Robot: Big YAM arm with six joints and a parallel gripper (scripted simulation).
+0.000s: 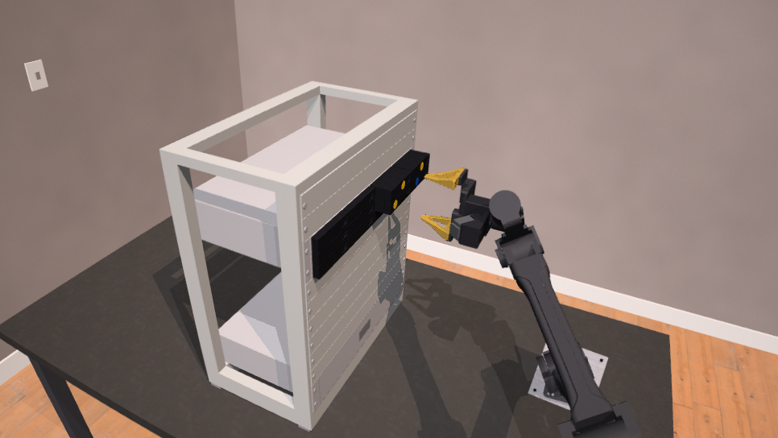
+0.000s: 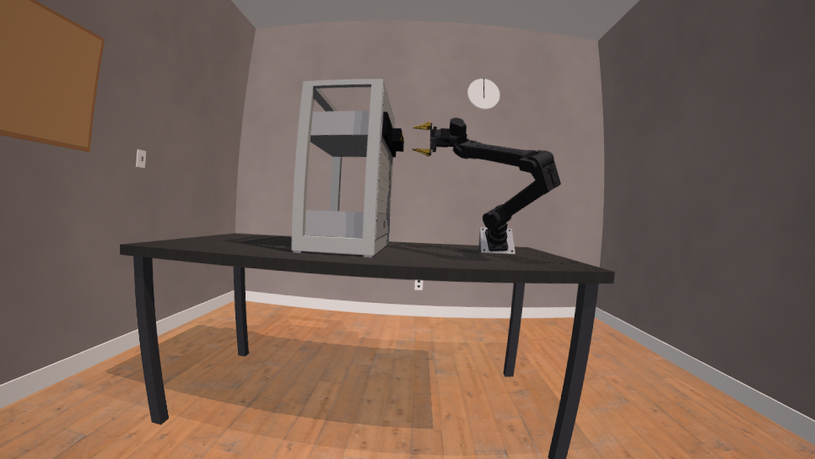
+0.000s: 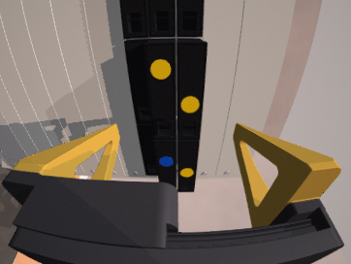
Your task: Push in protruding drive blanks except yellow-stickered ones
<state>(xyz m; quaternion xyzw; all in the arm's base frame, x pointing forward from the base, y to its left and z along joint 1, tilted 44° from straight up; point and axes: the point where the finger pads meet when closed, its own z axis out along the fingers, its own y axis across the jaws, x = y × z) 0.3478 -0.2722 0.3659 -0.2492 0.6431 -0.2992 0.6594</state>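
Top view showed the white rack (image 1: 296, 217) standing upright on the dark table (image 1: 109, 326), its front face turned toward the arm (image 1: 549, 304). A black row of drive bays (image 1: 342, 231) crossed the upper front, and at its far end a block of drive blanks (image 1: 405, 179) stuck out past the face. Three yellow stickers and one blue sticker (image 1: 417, 179) marked the protruding faces. The gripper (image 1: 441, 200) hung level with that block, fingers spread fully apart and holding nothing; the upper fingertip (image 1: 435, 177) sat just beside the blue-marked corner, though contact could not be judged. The arm's base plate (image 1: 598, 363) lay well apart from the rack's foot.

Exterior view gave the side profile the top view lacked: a small gap showed between the gripper (image 2: 422, 138) and the blanks (image 2: 394, 138), and the rack (image 2: 376, 170) stood square near the middle of the table (image 2: 364, 265), away from its edges.

Wrist view alone showed the stickers head-on, with the blue sticker (image 3: 167, 160) and one yellow sticker (image 3: 187, 172) farther along and two yellow ones nearest. The block lay between the two yellow fingers, nearer the left one, with free space on both sides.
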